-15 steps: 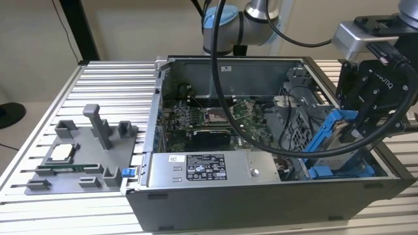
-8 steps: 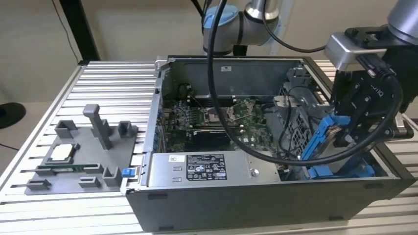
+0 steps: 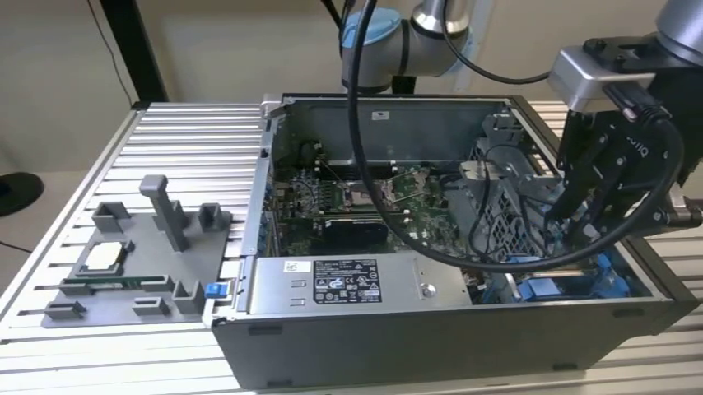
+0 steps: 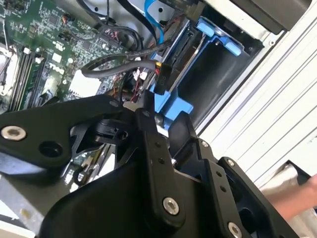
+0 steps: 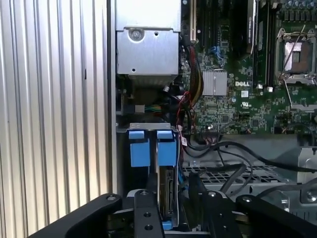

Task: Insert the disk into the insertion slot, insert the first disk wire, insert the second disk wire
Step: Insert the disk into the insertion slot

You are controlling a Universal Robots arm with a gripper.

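Note:
The disk [image 5: 166, 191] stands on edge in its bright blue frame [image 4: 172, 105] inside the insertion slot [image 4: 213, 79], the drive bay at the open case's corner on the exterior view's right [image 3: 571, 284]. My gripper [image 5: 169, 201] reaches down into that bay [image 3: 571, 222] and is open around the disk, with a black finger [image 4: 148, 124] beside each flat side. Two blue clip tabs [image 5: 151, 148] sit side by side at the bay's edge. Loose black wires [image 5: 223, 148] and a blue flat cable [image 4: 152, 20] lie beside the bay, apart from the disk.
The silver power-supply box [image 3: 341, 284] fills the case's near side. The motherboard [image 3: 363, 193] lies on the case floor. A perforated metal cage [image 3: 505, 214] stands beside the bay. A grey fixture [image 3: 143, 263] with parts rests on the ribbed table at the exterior view's left.

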